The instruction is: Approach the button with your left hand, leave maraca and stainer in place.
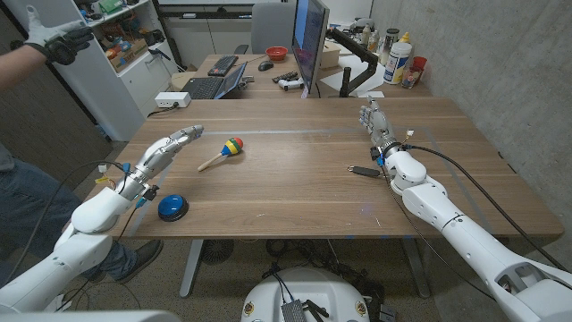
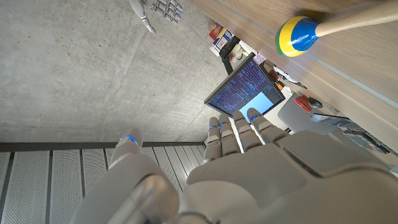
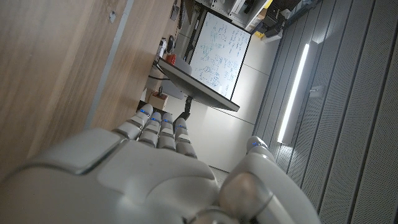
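A round blue button [image 1: 172, 207] on a black base sits near the table's front left edge. My left hand [image 1: 170, 148] hovers farther in, fingers stretched out and holding nothing, with its wrist just beyond the button. The maraca [image 1: 222, 154], with a wooden handle and a yellow, blue, red and green head, lies just right of the left fingertips; its head [image 2: 297, 34] is seen past my left hand [image 2: 249, 162]. My right hand [image 1: 377, 125] stands with fingers extended on the right half, empty. A small dark object [image 1: 364, 171] lies beside its wrist.
A person sits at the far left with a gloved hand [image 1: 54, 40] raised and a leg [image 1: 27, 210] close to the table's left edge. A desk behind holds a monitor [image 1: 310, 40], laptop [image 1: 214, 85] and bottles [image 1: 398, 61]. Bare wood [image 1: 295, 188] spans the table's middle.
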Controlling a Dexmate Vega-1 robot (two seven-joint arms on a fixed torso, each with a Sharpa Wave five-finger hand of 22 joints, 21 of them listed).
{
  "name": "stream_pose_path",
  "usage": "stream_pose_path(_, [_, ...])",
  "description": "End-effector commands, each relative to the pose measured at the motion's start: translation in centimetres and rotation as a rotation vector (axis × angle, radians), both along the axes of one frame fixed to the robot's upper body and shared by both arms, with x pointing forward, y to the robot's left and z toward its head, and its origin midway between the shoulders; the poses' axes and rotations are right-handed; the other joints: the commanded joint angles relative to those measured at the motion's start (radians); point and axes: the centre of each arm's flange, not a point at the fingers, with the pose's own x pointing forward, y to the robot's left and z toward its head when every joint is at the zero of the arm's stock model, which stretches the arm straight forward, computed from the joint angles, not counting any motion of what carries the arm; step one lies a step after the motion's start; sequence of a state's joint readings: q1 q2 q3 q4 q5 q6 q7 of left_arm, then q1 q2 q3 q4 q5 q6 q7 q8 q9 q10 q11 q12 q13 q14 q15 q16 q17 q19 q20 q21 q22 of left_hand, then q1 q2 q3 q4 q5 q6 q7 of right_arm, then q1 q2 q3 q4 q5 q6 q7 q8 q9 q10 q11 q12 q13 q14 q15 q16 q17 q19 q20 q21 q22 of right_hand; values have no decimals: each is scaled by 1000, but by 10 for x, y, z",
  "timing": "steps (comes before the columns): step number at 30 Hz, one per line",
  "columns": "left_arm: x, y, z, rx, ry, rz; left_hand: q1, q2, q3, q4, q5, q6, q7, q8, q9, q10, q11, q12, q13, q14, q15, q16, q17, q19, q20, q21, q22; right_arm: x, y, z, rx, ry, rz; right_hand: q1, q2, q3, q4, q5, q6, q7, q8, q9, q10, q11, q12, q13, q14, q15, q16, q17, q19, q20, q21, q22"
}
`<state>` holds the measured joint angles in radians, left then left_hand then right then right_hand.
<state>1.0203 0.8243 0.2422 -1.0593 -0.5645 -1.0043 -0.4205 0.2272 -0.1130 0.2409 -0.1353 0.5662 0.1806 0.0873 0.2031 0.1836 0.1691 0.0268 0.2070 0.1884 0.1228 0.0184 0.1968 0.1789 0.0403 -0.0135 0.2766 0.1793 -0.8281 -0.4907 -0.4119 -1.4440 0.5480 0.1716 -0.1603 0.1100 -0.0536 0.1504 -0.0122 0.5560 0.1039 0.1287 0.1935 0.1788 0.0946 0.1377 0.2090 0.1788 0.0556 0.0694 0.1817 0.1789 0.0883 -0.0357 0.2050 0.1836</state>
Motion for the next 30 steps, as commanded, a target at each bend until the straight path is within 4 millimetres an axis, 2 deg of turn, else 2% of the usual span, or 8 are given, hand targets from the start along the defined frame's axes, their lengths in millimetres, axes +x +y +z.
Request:
stream_pose_path(1, [-12, 11, -2, 42, -40, 16, 17, 6, 8, -5, 2, 1, -11, -1, 6, 6, 12, 1, 3, 13, 14, 3, 5, 2, 19, -7, 2, 2, 2, 0, -1, -4, 8, 3, 12, -2, 0, 7, 3, 1, -1, 4, 1, -1, -2, 4, 1, 5, 4, 2, 11, 1, 1, 2])
stream_pose_path(4, [-15, 13, -2, 52, -53, 20, 24, 12, 12, -6, 1, 4, -17, 0, 6, 5, 15, 0, 3, 14, 17, 3, 6, 2, 28, -9, 3, 3, 3, -1, 0, -1, 12, 3, 12, -3, 0, 8, 3, 1, -1, 4, 1, -2, -2, 4, 2, 5, 4, 2, 11, 2, 1, 2])
stream_pose_path(11, [-21, 17, -1, 92, -84, 35, 37, 21, 19, -9, 0, 11, -29, 3, 7, 3, 16, 0, 4, 15, 24, 3, 6, 3, 31, -12, 3, 4, 4, -1, -1, -2, 16, 3, 13, -5, -1, 8, 2, 1, -2, 4, 1, -1, -2, 4, 1, 5, 4, 2, 10, 3, 1, 2])
stream_pose_path(16, [-25, 20, 0, 115, -110, 47, 56, 31, 27, -13, -1, 13, -37, 4, 7, 4, 13, 0, 5, 22, 28, 4, 7, 11, 66, -13, 4, 4, 4, -2, -2, 0, 16, 3, 14, -6, -1, 8, 2, -1, -2, 4, 1, -1, -2, 4, 1, 5, 4, 2, 10, 4, 1, 2])
stream_pose_path(17, [-26, 21, 0, 119, -117, 51, 63, 35, 31, -14, -3, 28, -45, 9, 7, 11, 4, 3, 5, 24, 29, 4, 7, 12, 73, -15, 4, 5, 4, -2, -1, 1, 16, 3, 14, -6, -1, 9, 2, -1, -2, 4, 1, 0, -2, 4, 2, 5, 4, 2, 9, 5, 1, 2])
stream_pose_path(19, [-27, 23, 1, 129, -128, 58, 72, 39, 34, -16, -4, 37, -61, 12, 8, 15, 5, 5, 6, 29, 39, 6, 7, 15, 83, -16, 5, 5, 5, -2, -1, 3, 16, 3, 15, -7, -1, 9, 1, -2, -2, 4, 1, -1, -2, 4, 2, 7, 4, 2, 9, 6, 1, 2])
stream_pose_path(24, [-30, 29, 3, 146, -143, 73, 83, 43, 39, -17, -7, 53, -75, 17, 8, 21, -2, 7, 8, 36, 49, 7, 8, 20, 98, -17, 6, 4, 5, -2, -2, 4, 15, 3, 15, -8, -1, 9, 2, -2, -2, 4, 1, -1, -2, 4, 2, 7, 4, 2, 8, 8, 0, 2])
stream_pose_path(30, [-36, 34, 6, 183, -194, 92, 92, 46, 43, -18, -10, 59, -79, 17, 9, 27, -5, 10, 9, 48, 46, 10, 8, 30, 111, -15, 6, 7, 7, 3, -8, 3, 16, 4, 16, -10, -2, 10, 2, -3, -2, 4, 1, 0, -2, 4, 3, 7, 4, 2, 8, 8, 0, 2])
